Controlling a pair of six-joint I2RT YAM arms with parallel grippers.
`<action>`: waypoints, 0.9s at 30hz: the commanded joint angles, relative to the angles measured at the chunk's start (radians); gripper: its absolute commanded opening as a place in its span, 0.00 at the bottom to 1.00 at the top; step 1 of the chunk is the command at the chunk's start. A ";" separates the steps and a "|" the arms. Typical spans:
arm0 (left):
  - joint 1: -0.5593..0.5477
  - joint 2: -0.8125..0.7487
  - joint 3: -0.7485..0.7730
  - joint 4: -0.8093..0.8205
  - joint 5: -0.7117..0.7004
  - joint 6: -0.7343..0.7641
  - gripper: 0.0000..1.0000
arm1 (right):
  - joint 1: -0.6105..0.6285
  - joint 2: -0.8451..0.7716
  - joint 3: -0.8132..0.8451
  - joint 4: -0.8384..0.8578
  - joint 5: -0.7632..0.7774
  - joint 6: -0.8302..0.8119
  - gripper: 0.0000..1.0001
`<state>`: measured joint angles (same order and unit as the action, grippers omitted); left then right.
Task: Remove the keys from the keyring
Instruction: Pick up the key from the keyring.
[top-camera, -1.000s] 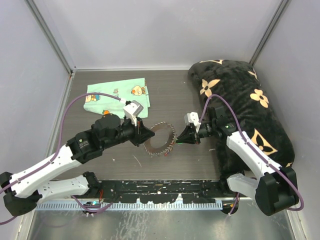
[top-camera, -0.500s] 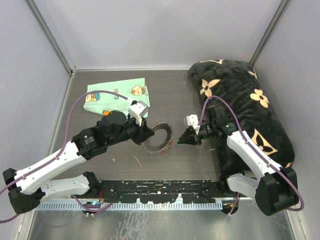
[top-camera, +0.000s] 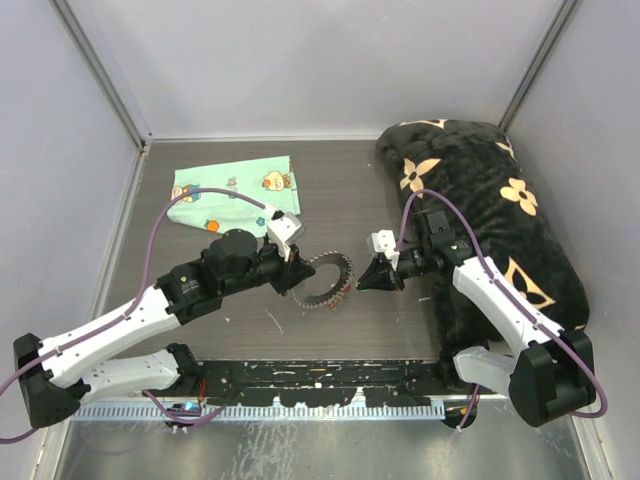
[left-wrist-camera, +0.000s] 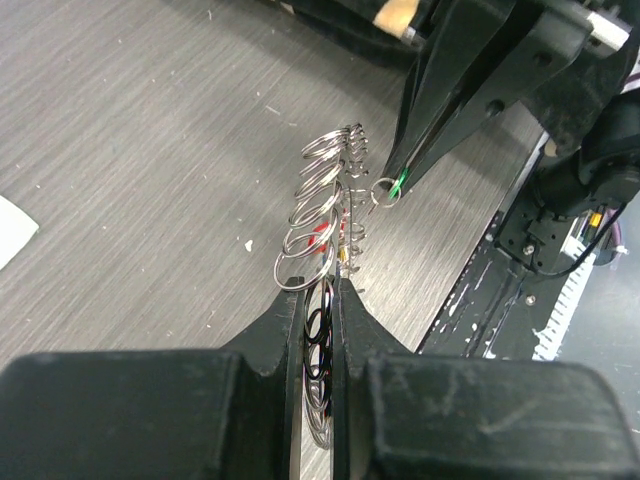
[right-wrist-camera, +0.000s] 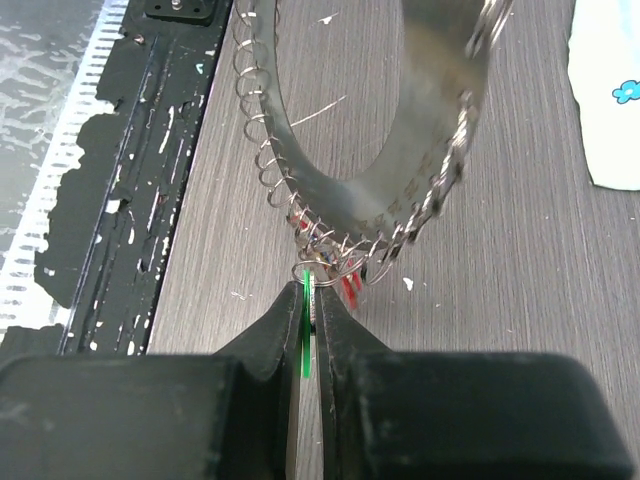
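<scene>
- Your left gripper (left-wrist-camera: 320, 300) is clamped narrow on one rim of the keyring (right-wrist-camera: 440, 120). The keyring stands on edge over the table (top-camera: 340, 190), between the two arms.
- Your right gripper (right-wrist-camera: 308, 305) is pinched tight on a green key (right-wrist-camera: 303, 340) at the ring's opposite rim.
- Red keys (right-wrist-camera: 350, 288) hang just beside that pinch.

Found bright, even, diffuse light from overhead in the top view. Noted only faint, soft shadows beneath the arms on the table (top-camera: 350, 190). Recorded a dull sheen on the metal ledge (top-camera: 300, 445) at the near edge (nothing blown out). Left wrist: logged dark, soft-focus fingers (left-wrist-camera: 280, 335) in foreground, keyring (left-wrist-camera: 320, 200) crisp. Right wrist: marked the keyring's upper right rim as smeared, fingers (right-wrist-camera: 275, 340) out of focus.
</scene>
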<state>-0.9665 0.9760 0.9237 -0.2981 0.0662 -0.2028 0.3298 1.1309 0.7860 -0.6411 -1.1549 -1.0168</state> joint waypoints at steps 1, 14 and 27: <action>0.006 -0.034 -0.045 0.213 0.021 0.027 0.00 | -0.003 0.006 0.059 -0.041 -0.035 -0.039 0.01; 0.006 -0.147 -0.254 0.405 -0.029 -0.022 0.00 | -0.004 0.015 0.077 -0.050 0.043 -0.034 0.01; 0.006 -0.181 -0.472 0.709 -0.056 -0.120 0.00 | -0.003 0.007 0.113 -0.131 0.017 -0.099 0.01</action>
<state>-0.9672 0.8265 0.4801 0.1822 0.0475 -0.2844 0.3298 1.1458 0.8429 -0.7502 -1.1076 -1.0977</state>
